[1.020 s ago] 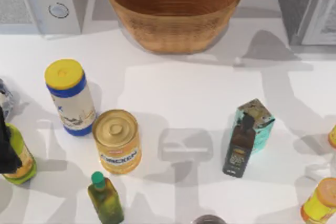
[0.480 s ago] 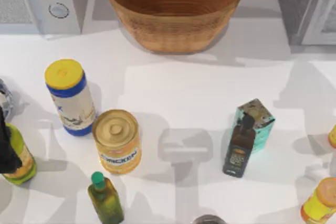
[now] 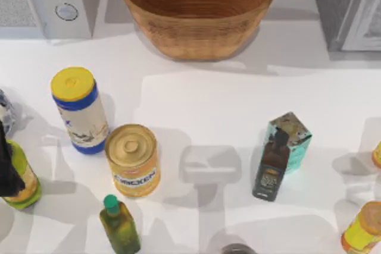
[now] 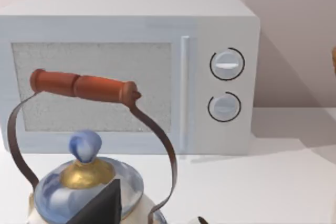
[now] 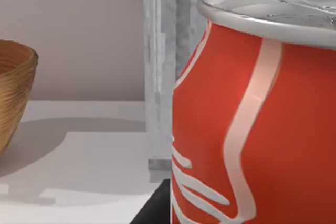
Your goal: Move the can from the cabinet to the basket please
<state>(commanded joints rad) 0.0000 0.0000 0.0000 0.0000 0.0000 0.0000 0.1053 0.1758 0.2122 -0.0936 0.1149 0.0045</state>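
Close before my right wrist camera I see one red can (image 5: 252, 124) beside the cabinet (image 5: 163, 72); one basket (image 3: 198, 10) sits far-centre on the desk (image 3: 196, 99); jaws' state unclear

The yellow tin (image 3: 132, 160), just beside the blue-white canister (image 3: 80, 110), bears the word "CHICKEN" on its label; no other lettering is legible.

One can (image 5: 252, 124), one basket (image 3: 197, 11)
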